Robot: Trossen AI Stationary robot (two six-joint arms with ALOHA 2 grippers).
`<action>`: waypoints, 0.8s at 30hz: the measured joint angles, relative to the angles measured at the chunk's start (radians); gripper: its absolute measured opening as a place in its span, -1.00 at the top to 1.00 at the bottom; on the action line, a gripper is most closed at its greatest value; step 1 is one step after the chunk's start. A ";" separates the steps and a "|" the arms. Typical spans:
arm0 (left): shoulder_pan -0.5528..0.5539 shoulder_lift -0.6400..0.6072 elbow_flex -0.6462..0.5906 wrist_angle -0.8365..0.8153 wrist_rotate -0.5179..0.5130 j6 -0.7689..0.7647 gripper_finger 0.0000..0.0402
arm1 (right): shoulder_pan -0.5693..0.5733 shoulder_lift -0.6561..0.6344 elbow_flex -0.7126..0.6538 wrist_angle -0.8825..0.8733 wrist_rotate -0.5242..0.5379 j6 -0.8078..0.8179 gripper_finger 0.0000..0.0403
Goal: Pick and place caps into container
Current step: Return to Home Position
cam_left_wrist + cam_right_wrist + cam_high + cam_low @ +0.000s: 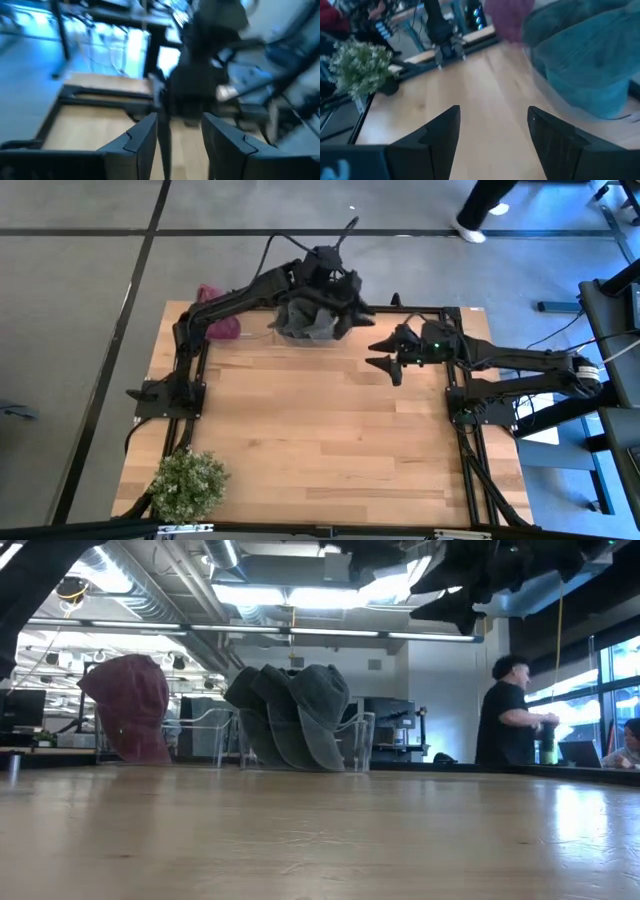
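- Four caps look binned in the high view, so I judge the placing done and the arms due to go home. Three dark caps point(310, 320) bunch at the far edge of the counter point(320, 430), with the maroon cap point(215, 312) near them. The left claw point(330, 288) hangs over the bunch. The right claw point(380, 355) hovers just beside it, spread and empty.
- Low view: the dark caps point(290, 715) stand packed in the clear container point(365, 740). The maroon cap point(130, 705) sits in what seems a second clear bin point(205, 735).
- Left wrist view: the left claw point(182, 145) is parted and grips nothing. It is already clear of the fabric and can swing back.
- Right wrist view: the right claw point(495, 140) is wide and empty, with the dark caps point(585, 65) close ahead.
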 joint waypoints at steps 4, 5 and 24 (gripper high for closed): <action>-0.032 0.003 0.000 0.041 -0.247 -0.041 0.25 | 0.001 -0.053 -0.059 0.113 0.023 -0.027 -0.15; -0.038 0.003 0.000 0.028 -0.330 -0.042 0.25 | 0.001 -0.069 -0.075 0.139 0.020 -0.042 -0.15; -0.155 -0.192 -0.001 -0.212 -0.629 -0.002 0.25 | 0.001 -0.489 -0.307 0.175 -0.139 -0.060 -0.15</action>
